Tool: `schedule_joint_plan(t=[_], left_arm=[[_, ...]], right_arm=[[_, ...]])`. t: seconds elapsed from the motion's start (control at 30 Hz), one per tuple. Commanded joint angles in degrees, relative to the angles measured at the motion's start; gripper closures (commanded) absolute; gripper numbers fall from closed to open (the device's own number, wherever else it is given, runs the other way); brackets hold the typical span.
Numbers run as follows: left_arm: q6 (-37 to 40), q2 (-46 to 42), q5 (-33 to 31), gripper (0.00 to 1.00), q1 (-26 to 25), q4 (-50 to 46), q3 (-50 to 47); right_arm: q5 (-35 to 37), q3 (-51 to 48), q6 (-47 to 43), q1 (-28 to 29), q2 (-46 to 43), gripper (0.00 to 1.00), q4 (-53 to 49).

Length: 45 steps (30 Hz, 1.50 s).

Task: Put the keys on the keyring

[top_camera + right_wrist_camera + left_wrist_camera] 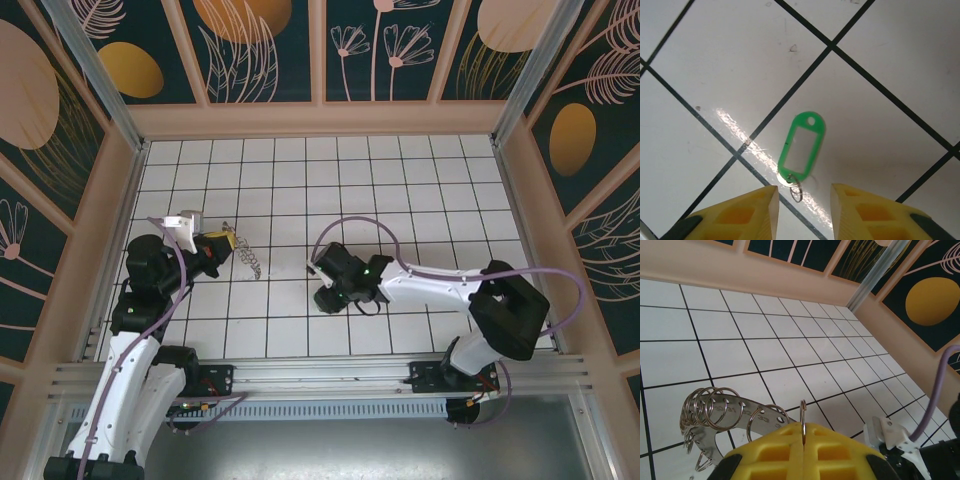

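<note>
Left gripper [803,429] is shut: a thin upright ring of the keyring [737,407] is pinched between the closed jaws. The remaining rings and a curved metal plate are seen just left of the jaws, over the white tiled table [790,350]. Right gripper [803,190] is pointed down at the table, jaws apart, nothing gripped. The keys [802,145], a green tag with a small silvery ring, are laid flat just ahead of the gap, touched by neither jaw.
</note>
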Motion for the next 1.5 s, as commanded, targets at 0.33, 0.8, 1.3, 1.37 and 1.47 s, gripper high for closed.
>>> schedule_joint_plan(t=[0.33,0.8,1.3,1.37,1.47], left_arm=[[-0.8,-0.8,1.6,1.0,0.4,4.1,-0.4],[-1.1,-0.6,2.0,1.0,0.4,4.6,-0.5],[-1.2,-0.6,1.9,1.0,0.4,4.6,-0.7],[-1.2,-0.5,1.9,1.0,0.4,4.6,-0.7],[-1.3,-0.6,1.9,1.0,0.4,4.7,-0.8]], right_arm=[[-15.2,4.3,-10.4,-5.3,5.3,0.67,-5.4],[-17.8,4.6,-13.1,-5.8,10.2,0.69,-5.2],[-17.5,4.3,-12.3,-5.9,11.7,0.84,-2.9],[-17.4,4.2,-12.2,-5.9,11.6,0.86,-2.9],[-17.4,3.8,-11.9,-5.9,10.9,0.87,-2.5]])
